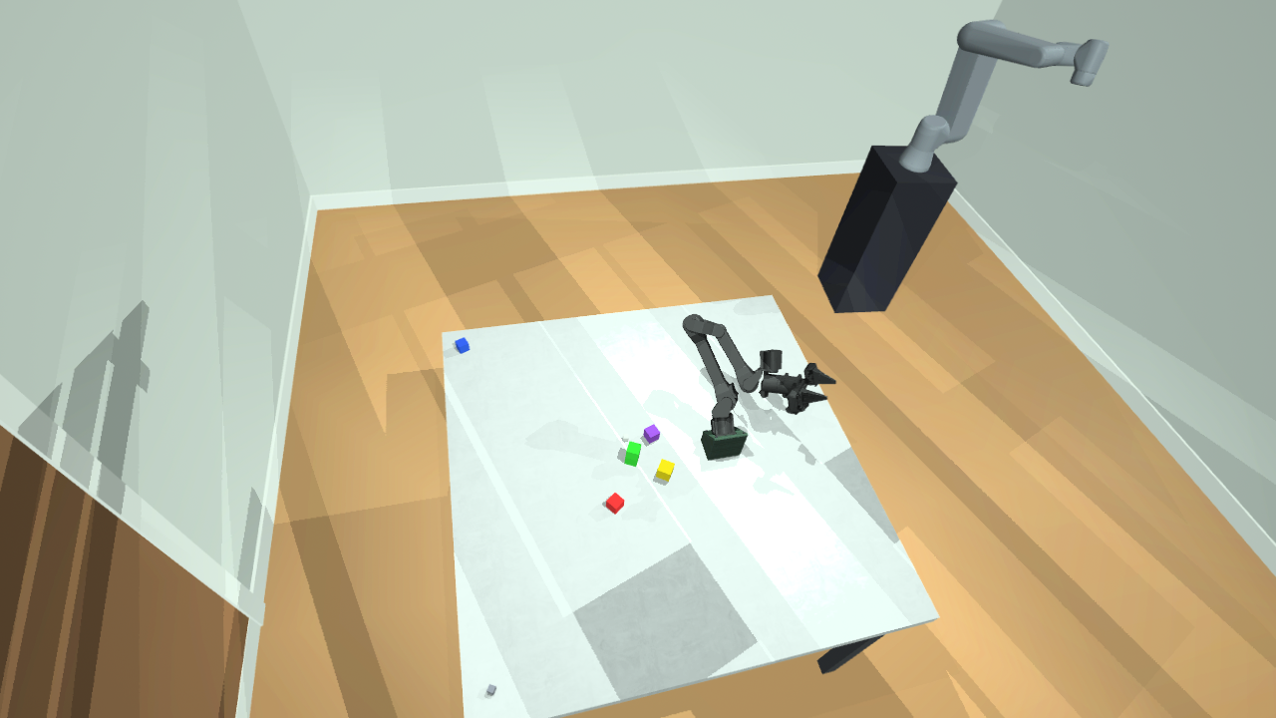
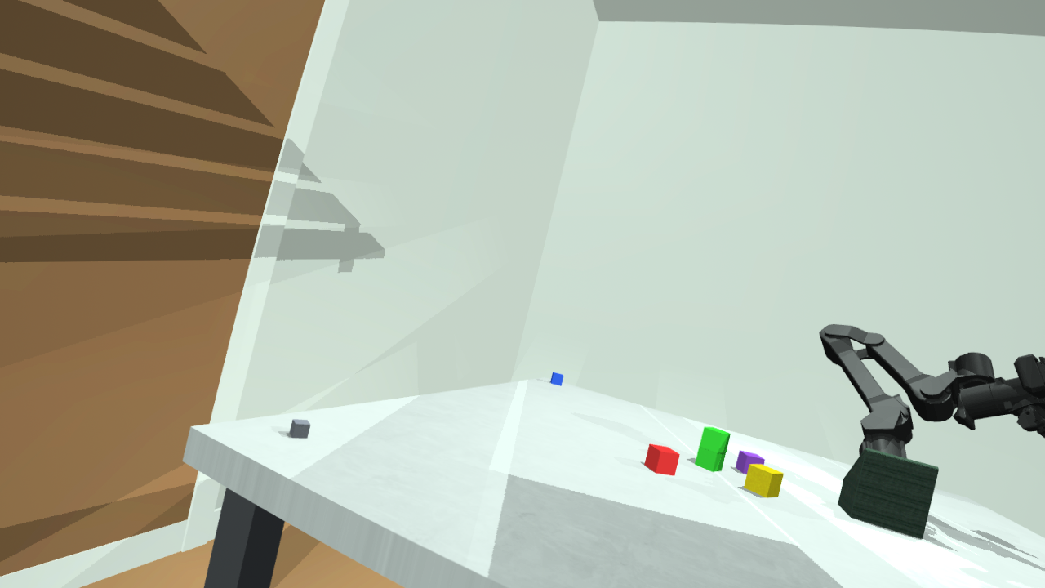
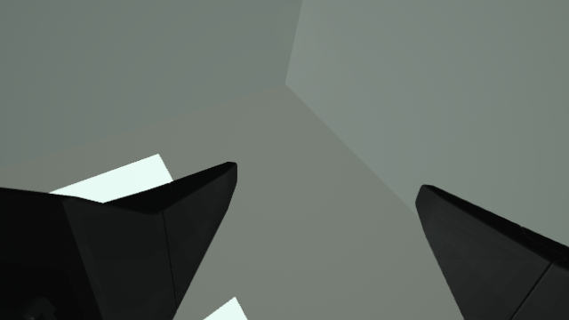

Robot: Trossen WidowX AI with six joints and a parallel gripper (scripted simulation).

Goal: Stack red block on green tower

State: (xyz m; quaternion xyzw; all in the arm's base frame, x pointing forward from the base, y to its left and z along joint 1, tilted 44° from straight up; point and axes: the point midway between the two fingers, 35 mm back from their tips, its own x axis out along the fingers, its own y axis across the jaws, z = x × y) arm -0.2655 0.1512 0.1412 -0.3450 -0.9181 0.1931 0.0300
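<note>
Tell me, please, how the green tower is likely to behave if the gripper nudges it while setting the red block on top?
The green tower stands taller than it is wide, so a sideways nudge near its top would probably tip it. Its flat, hard-looking faces suggest it would slide or topple, not roll. The open gripper is away from the blocks; the red block sits on the table.

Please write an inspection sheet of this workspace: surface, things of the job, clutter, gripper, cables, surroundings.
Surface: white table with grey patches, on dark legs.
Job's things: red block lies alone on the table; green tower stands upright, apart from it.
Clutter: purple block and yellow block near the tower; blue block and grey block at far corners.
Gripper: gripper open, empty, pointing away from the blocks.
Cables: nothing seen.
Surroundings: pale walls, wooden floor, grey arm on dark pedestal beside the table.
</note>
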